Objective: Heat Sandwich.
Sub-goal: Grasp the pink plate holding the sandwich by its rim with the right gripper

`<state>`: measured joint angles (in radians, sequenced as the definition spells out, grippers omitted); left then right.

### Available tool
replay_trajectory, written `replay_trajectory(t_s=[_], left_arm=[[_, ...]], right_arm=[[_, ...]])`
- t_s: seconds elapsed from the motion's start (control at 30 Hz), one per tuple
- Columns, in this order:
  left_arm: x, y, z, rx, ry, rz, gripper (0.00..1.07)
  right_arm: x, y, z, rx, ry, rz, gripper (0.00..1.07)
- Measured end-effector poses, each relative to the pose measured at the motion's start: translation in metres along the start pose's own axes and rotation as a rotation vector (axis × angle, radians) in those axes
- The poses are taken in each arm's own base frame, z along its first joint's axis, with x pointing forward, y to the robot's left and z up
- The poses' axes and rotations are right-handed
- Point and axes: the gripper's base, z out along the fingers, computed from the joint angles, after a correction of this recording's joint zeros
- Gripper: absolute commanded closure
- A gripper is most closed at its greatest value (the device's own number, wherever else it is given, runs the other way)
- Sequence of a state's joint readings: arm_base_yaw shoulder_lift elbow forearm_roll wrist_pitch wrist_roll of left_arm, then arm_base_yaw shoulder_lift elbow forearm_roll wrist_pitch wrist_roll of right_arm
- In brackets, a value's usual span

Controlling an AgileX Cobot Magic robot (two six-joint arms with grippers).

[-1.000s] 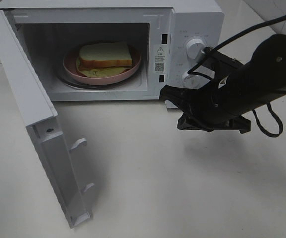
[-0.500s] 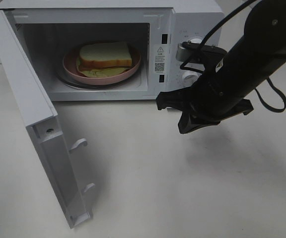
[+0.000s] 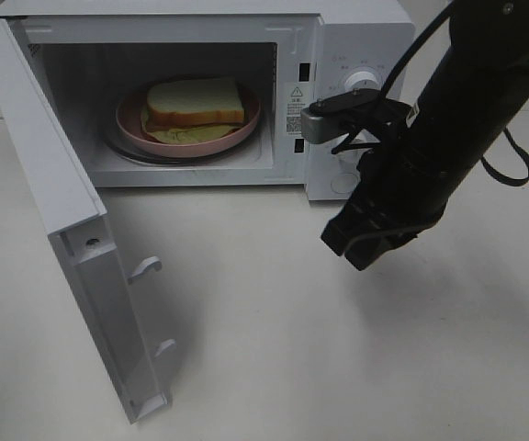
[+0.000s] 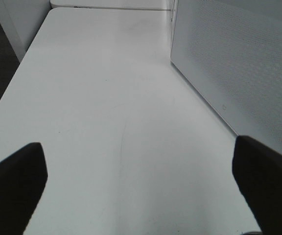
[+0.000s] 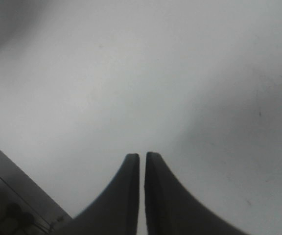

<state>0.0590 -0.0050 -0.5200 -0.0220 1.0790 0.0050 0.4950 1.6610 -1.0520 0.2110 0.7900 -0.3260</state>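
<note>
No wording is legible anywhere. The microwave (image 3: 361, 37) front carries a white sticker (image 3: 295, 107) just right of the cavity opening: warning triangle at top, a few lines of tiny print, QR-type code below, all too small to read. Faint marks around the upper knob (image 3: 364, 81) are likewise unreadable.

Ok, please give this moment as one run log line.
sandwich: on plate inside microwave | door: open | right end effector: shut, empty | left end effector: open, empty
</note>
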Motion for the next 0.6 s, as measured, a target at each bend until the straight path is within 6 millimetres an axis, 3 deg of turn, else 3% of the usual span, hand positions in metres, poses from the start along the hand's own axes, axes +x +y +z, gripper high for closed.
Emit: replay_trajectory(t_s=[0.03, 0.37, 0.6], left_arm=[[0.0, 0.0, 0.0, 0.0, 0.0, 0.0, 0.09], [0.0, 0.0, 0.0, 0.0, 0.0, -0.005, 0.09], [0.0, 0.0, 0.0, 0.0, 0.0, 0.0, 0.09]], right_arm=[[0.002, 0.0001, 0.0, -0.002, 0.022, -0.093, 0.99], [0.0029, -0.0003, 0.0, -0.004, 0.032, -0.447, 0.98], [0.0031, -0.0009, -0.0001, -0.001, 0.036, -0.609, 0.97]])
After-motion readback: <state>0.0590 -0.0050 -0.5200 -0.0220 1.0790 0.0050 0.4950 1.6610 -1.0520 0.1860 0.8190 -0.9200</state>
